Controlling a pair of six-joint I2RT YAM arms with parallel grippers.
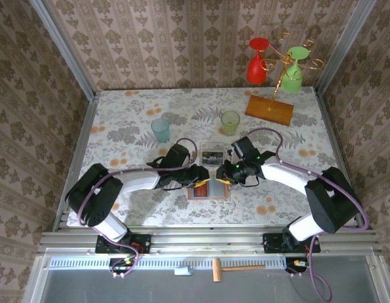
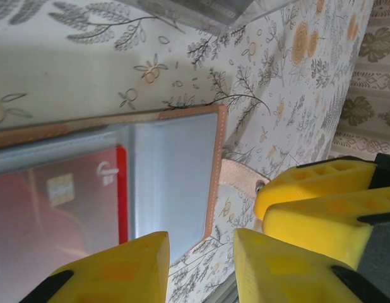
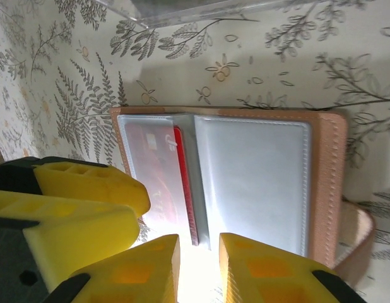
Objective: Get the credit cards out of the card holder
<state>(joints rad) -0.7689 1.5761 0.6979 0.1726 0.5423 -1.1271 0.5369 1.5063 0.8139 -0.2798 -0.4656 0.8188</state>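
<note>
**Pin the holder, then draw the red card out**

Card holder [image 3: 258, 183] open and flat on the surface [image 1: 132, 113], between the two hands, just beside the clear tray [image 1: 212, 153]. Credit cards [image 3: 158, 170] tucked in the pocket of one half, red one on top, behind a cloudy sleeve.

Left hand [image 2: 198, 245] low over the holder's card half, fingers spread with nothing between them. Right hand [image 3: 199, 245] over the empty half, fingers nearly together. Pinching nothing.

- Press one hand on the empty half to keep the holder from lifting or folding shut
- Pinch only the red edge beside the fold, not the sleeve over it
- Pull low and slow along the pocket's opening; otherwise likely to drag the whole holder
- Look for further cards beneath the top one
</note>
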